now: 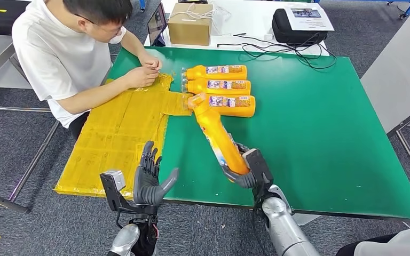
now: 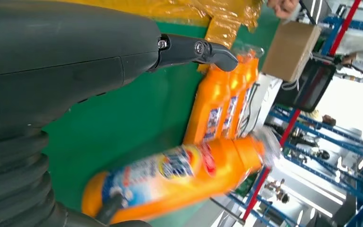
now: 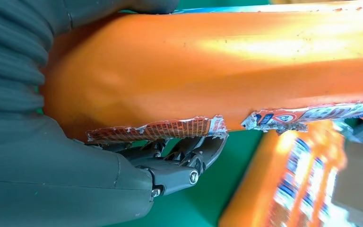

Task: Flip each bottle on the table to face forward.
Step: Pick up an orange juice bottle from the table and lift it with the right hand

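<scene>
The right hand (image 1: pixel 244 172) is grasping a bottle (image 1: pixel 219 133) by its base end, holding it slanted above the green worktop (image 1: pixel 320 133) with its cap end reaching away from the hand toward a row (image 1: pixel 220 89) of three bottles that are lying side by side beyond it. The held bottle's cap is raised well above the nearest bottle of that row, but any low swing while turning it is risking a knock that could roll or skew the ones already laid with labels up. The grip is sitting at the very end of a long smooth body, so the weight is likely levering against the fingers (image 3: pixel 189 156) and the bottle could twist or slip. Its torn label (image 3: pixel 160 128) is lying under the fingers and may peel further. The left hand (image 1: pixel 150 178) is hovering released, fingers spread, beside the yellow sheet (image 1: pixel 115 138), well away from a person's hands (image 1: pixel 144 72).
</scene>
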{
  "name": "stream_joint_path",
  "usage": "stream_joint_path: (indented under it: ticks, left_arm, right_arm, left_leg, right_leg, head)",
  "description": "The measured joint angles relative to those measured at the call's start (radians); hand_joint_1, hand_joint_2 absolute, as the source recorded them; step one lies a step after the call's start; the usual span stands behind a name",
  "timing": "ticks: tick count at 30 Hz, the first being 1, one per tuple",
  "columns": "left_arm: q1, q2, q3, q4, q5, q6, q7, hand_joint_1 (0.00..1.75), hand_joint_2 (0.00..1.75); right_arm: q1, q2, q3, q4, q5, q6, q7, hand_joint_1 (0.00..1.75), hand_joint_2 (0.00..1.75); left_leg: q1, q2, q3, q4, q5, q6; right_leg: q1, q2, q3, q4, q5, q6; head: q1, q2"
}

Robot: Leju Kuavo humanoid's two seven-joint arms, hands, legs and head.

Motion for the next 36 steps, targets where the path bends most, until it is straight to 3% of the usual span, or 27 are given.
stream_joint_path:
  ticks: [8,13,18,25,36]
  left_arm:
    - [0.003,0.004,-0.008,0.006,-0.012,-0.040,-0.031,0.00,1.75]
    - [0.004,0.006,-0.020,0.005,0.005,-0.074,-0.041,0.00,1.75]
    - [0.019,0.011,-0.032,-0.043,-0.088,-0.076,-0.149,0.00,1.75]
    - [0.038,0.013,-0.037,-0.105,-0.018,-0.146,-0.094,0.00,1.75]
    - [0.040,0.013,-0.035,-0.120,0.000,-0.155,-0.088,0.00,1.75]
  right_arm:
    - [0.037,0.011,0.050,-0.100,0.001,-0.003,-0.022,1.75,1.75]
    - [0.097,0.028,0.168,-0.191,0.038,0.010,-0.067,1.75,1.75]
    - [0.123,0.027,0.300,-0.247,0.045,0.041,-0.067,1.75,1.75]
    - [0.110,0.017,0.384,-0.258,0.079,0.031,-0.077,1.75,1.75]
    - [0.111,0.012,0.427,-0.261,0.087,0.029,-0.084,1.75,1.75]
  left_leg:
    - [0.000,0.000,-0.002,0.000,0.000,0.000]
    - [0.000,0.000,-0.002,0.000,0.000,0.000]
    - [0.000,0.000,-0.003,0.000,0.000,0.000]
    - [0.000,0.000,-0.003,0.000,0.000,0.000]
    - [0.000,0.000,-0.003,0.000,0.000,0.000]
  right_leg:
    - [0.000,0.000,-0.002,0.000,0.000,0.000]
    - [0.000,0.000,-0.002,0.000,0.000,0.000]
    - [0.000,0.000,-0.004,0.000,0.000,0.000]
    - [0.000,0.000,-0.003,0.000,0.000,0.000]
    - [0.000,0.000,-0.003,0.000,0.000,0.000]
  head:
    - [0.000,0.000]
    - [0.000,0.000]
    - [0.000,0.000]
    - [0.000,0.000]
    - [0.000,0.000]
